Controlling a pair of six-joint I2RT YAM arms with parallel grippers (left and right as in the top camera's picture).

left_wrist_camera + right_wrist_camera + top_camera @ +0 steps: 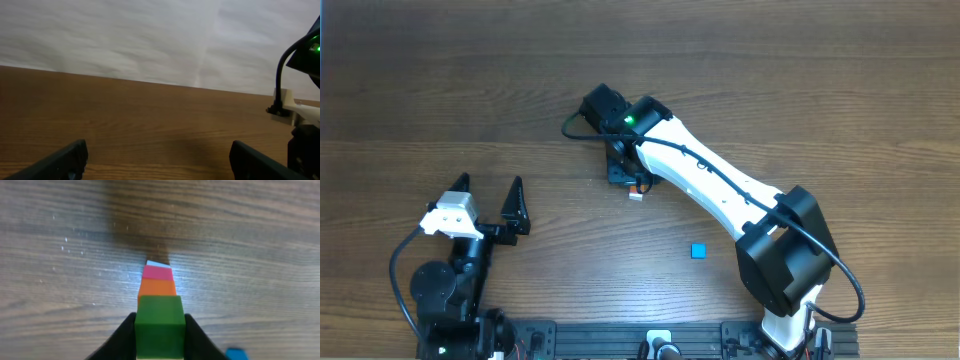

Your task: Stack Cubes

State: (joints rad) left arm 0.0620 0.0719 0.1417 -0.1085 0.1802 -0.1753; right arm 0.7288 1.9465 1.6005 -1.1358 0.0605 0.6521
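A leaning column of cubes stands on the wooden table: a white cube [156, 263] at the base, a pink cube [157, 272] on it, then an orange cube [157, 287], and a green cube [159, 312] on top. My right gripper [160, 332] is opening around the green cube, its fingers at both sides. From above, the right gripper [625, 165] hangs over the stack, whose white base [636, 194] peeks out. A blue cube [698, 250] lies alone nearer the arm bases. My left gripper [490, 197] stands open at the left, nothing between its fingers.
The right arm [720, 185] stretches diagonally across the middle of the table. Bare wood [450, 90] lies to the far left and along the far side. The blue cube [236, 354] also sits close to the stack's right in the right wrist view.
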